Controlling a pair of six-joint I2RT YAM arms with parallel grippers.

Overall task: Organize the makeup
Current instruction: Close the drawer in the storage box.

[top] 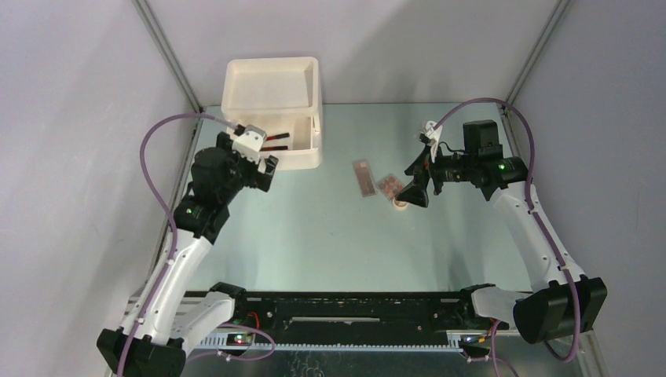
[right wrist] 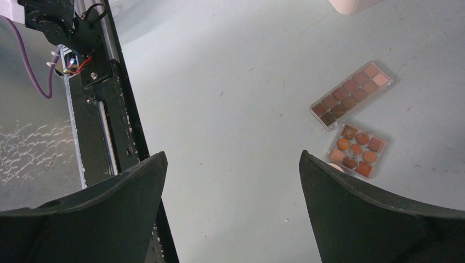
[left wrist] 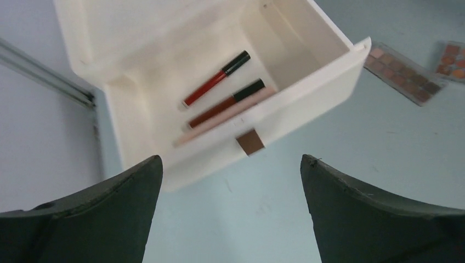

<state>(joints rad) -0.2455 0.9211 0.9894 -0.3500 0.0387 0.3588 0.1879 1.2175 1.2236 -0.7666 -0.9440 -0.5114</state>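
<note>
1. Our left gripper [left wrist: 230, 164] hangs above the front of the open drawer [left wrist: 323, 76] of the cream organizer box [top: 271, 82]. Its jaws are spread wide with nothing between them, so that hand is empty.
2. Three slim pieces lie in the drawer, roughly parallel: a red tube [left wrist: 215, 79] with a black cap, a darker brown-red tube [left wrist: 226, 103], and a peach pencil [left wrist: 225, 116] along the front wall. We judge that they are grouped there because thin, round things roll and the drawer walls pen them in.
3. Our right gripper [right wrist: 233, 159] is likewise fully parted and carries nothing. It hovers over the table [right wrist: 230, 82] near the makeup that lies outside the box.
4. That makeup is a long palette [right wrist: 352, 94] and, just beside it, a square palette [right wrist: 358, 150]; we cannot tell whether the two touch. A round peach sponge [top: 400, 203] sits close to the square one, mostly hidden behind a finger in the right wrist view.
5. We judge the sorting partly done: the slim pieces are stowed, the flat ones and the sponge are not.
6. The right arm seems placed to take the nearest piece. Both palettes lie flat and thin, so the fingers would have to pinch them across their edges, which risks a slip.
</note>
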